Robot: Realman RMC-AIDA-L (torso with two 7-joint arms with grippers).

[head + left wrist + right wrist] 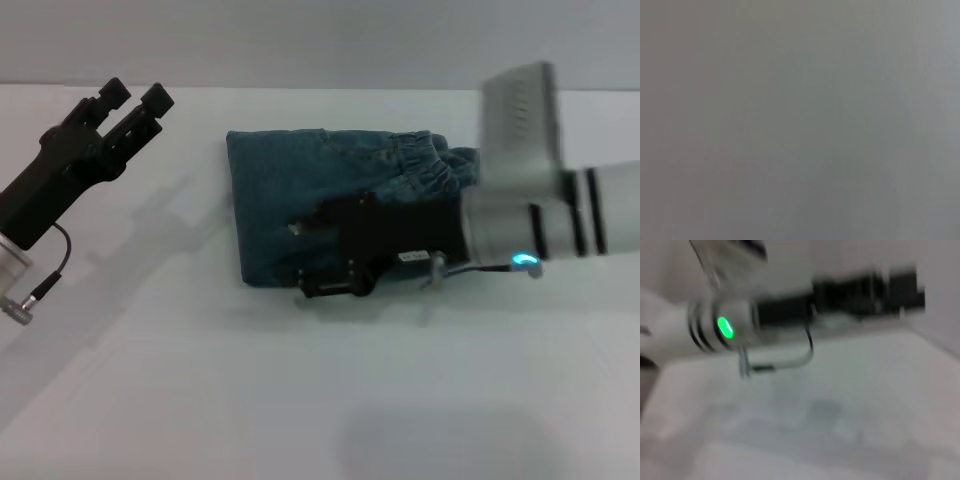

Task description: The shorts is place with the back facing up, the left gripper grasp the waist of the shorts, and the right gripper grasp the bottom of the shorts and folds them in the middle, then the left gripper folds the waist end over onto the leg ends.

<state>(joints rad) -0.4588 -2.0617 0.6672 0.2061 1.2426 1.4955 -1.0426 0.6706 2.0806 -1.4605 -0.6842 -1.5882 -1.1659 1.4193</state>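
The shorts [290, 190] lie folded into a blue-green denim block on the white table, with the ruffled waist [430, 165] on top at their right end. The leg ends are hidden. My right gripper [325, 283], a black claw on the white-grey arm, reaches in from the right and hangs low over the near edge of the shorts. My left gripper [132, 103] is raised at the far left, well clear of the shorts, open and holding nothing. The right wrist view shows the left gripper [900, 287] blurred and far off. The left wrist view shows only plain grey.
The white table [320, 400] stretches out in front of the shorts and to both sides. A pale wall [300, 40] rises behind the table's far edge. The right arm's grey upper link [515, 120] stands above the waist end.
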